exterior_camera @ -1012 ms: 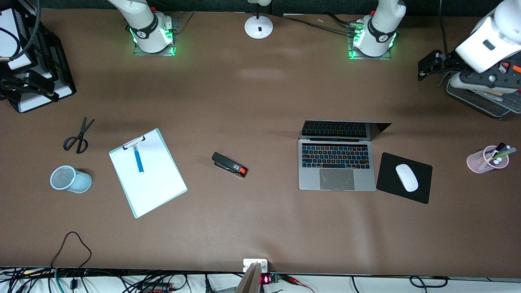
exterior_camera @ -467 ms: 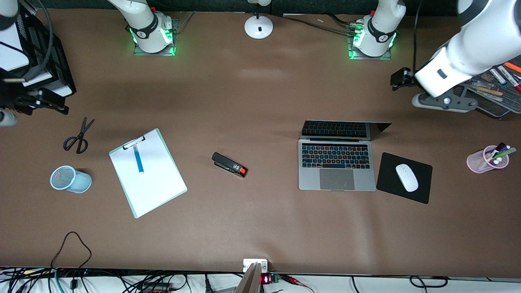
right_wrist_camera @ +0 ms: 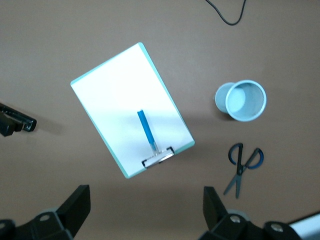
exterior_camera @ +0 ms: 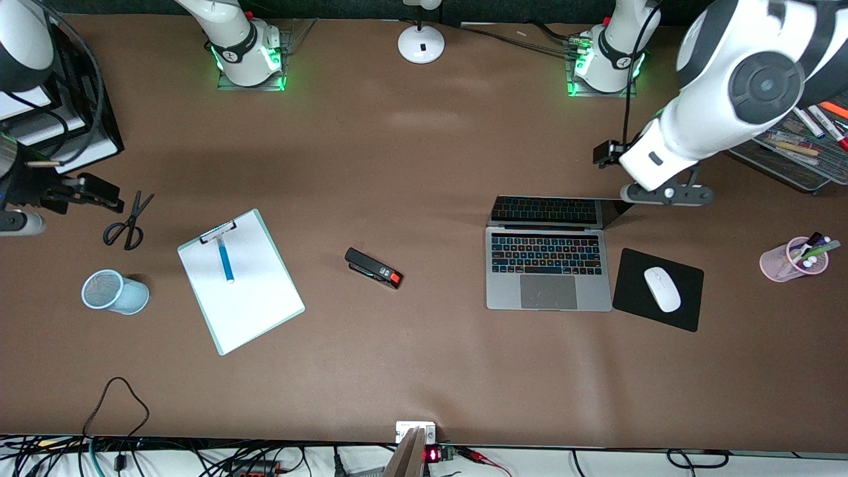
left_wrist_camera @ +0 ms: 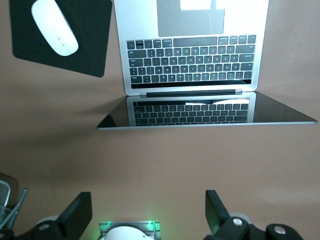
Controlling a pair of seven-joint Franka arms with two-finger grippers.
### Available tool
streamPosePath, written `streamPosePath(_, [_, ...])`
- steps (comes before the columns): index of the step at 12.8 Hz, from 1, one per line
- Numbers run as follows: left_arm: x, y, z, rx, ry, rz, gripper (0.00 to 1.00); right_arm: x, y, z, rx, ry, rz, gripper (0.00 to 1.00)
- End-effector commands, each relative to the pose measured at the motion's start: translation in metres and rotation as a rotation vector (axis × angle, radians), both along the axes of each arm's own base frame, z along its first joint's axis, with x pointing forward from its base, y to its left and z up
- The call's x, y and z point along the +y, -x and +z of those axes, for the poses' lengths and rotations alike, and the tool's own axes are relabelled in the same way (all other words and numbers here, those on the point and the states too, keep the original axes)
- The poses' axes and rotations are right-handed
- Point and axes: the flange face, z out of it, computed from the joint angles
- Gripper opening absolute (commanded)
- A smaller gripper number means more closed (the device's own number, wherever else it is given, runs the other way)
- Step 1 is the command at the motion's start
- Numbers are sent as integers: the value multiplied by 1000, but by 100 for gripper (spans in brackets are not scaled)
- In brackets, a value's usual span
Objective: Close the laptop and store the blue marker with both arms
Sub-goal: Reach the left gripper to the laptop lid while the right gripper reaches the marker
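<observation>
The laptop (exterior_camera: 548,291) stands open toward the left arm's end of the table, its lid (exterior_camera: 560,211) raised on the side farther from the front camera. It also shows in the left wrist view (left_wrist_camera: 192,60). My left gripper (exterior_camera: 666,194) is open and empty, up in the air over bare table beside the lid's corner; its own view shows it (left_wrist_camera: 149,207) wide open. The blue marker (exterior_camera: 225,260) lies on a white clipboard (exterior_camera: 252,305); the right wrist view shows it too (right_wrist_camera: 146,127). My right gripper (exterior_camera: 16,223) is open and empty at the right arm's end, beside the scissors (exterior_camera: 128,222), wide open in its view (right_wrist_camera: 146,200).
A black stapler (exterior_camera: 373,267) lies mid-table. A white mouse (exterior_camera: 662,289) sits on a black pad (exterior_camera: 629,301) beside the laptop. A pink pen cup (exterior_camera: 792,260), a marker tray (exterior_camera: 801,159), a light-blue mesh cup (exterior_camera: 114,291) and a black paper tray (exterior_camera: 99,126) stand at the ends.
My left arm has swung from over the marker tray toward the laptop's lid. My right arm has moved from the paper tray toward the scissors. Nothing on the table has moved.
</observation>
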Motion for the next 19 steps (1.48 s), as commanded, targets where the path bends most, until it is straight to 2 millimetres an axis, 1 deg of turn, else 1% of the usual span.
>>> streamPosePath(1, [-10, 11, -25, -10, -30, 13, 100, 10, -24, -47, 13, -11, 11, 100])
streamPosePath(2, [-16, 14, -33, 0, -39, 16, 100, 22, -30, -62, 19, -4, 32, 100])
streamPosePath(3, [-20, 17, -40, 13, -47, 23, 100, 40, -36, -79, 20, 11, 64, 100])
streamPosePath(4, [-24, 18, -45, 20, -52, 25, 100, 53, -43, -100, 26, 31, 88, 100])
streamPosePath(6, [-27, 19, -59, 16, -59, 52, 100, 54, -52, -136, 56, 43, 98, 100])
streamPosePath(8, [-29, 20, -71, 4, -54, 51, 100, 55, -57, -163, 75, 43, 124, 100])
streamPosePath(11, [-32, 14, -90, 10, -50, 52, 100, 50, -67, -215, 99, 35, 235, 100])
streamPosePath(12, [-32, 13, -96, 15, -50, 52, 100, 51, -68, -229, 103, 33, 258, 100])
streamPosePath(16, [-36, 4, -113, -5, -40, 69, 100, 50, -71, -270, 124, 36, 286, 100])
streamPosePath(17, [-36, 3, -119, -7, -39, 69, 100, 52, -71, -285, 138, 34, 307, 100])
streamPosePath(19, [-37, -2, -127, -18, -37, 67, 100, 51, -72, -306, 134, 31, 347, 100])
